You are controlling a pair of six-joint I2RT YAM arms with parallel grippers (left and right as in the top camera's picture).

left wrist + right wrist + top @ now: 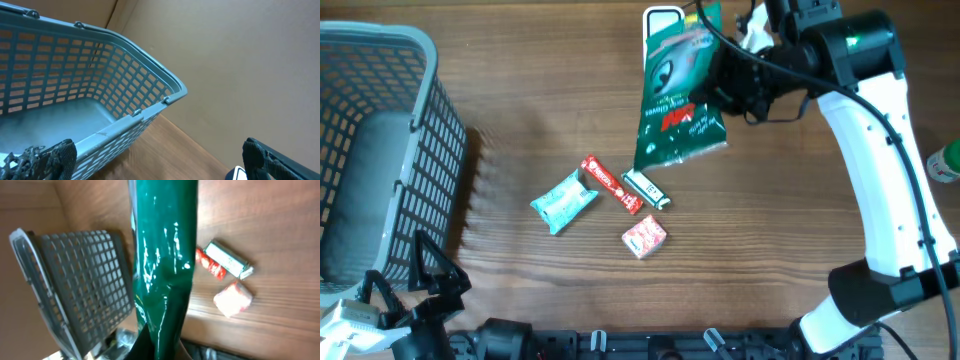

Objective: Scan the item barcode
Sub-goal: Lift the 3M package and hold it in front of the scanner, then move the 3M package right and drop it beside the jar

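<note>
The item is a glossy green bag (678,95) with red and white print, held tilted above the table at the back. My right gripper (725,85) is shut on the bag's right edge. In the right wrist view the bag (162,255) runs up from the right gripper (162,350), whose fingertips show at the bottom. No barcode shows on the faces I can see. A white-framed device (662,18) stands just behind the bag's top edge. My left gripper (435,270) is open and empty at the front left, beside the basket; its fingers (45,160) stand wide apart.
A grey mesh basket (430,60) fills the left side, its rim (150,60) close to the left wrist camera. On the table's middle lie a teal packet (563,201), a red bar (611,184), a green-white pack (647,188) and a red-white packet (645,236). A green object (945,160) sits at the right edge.
</note>
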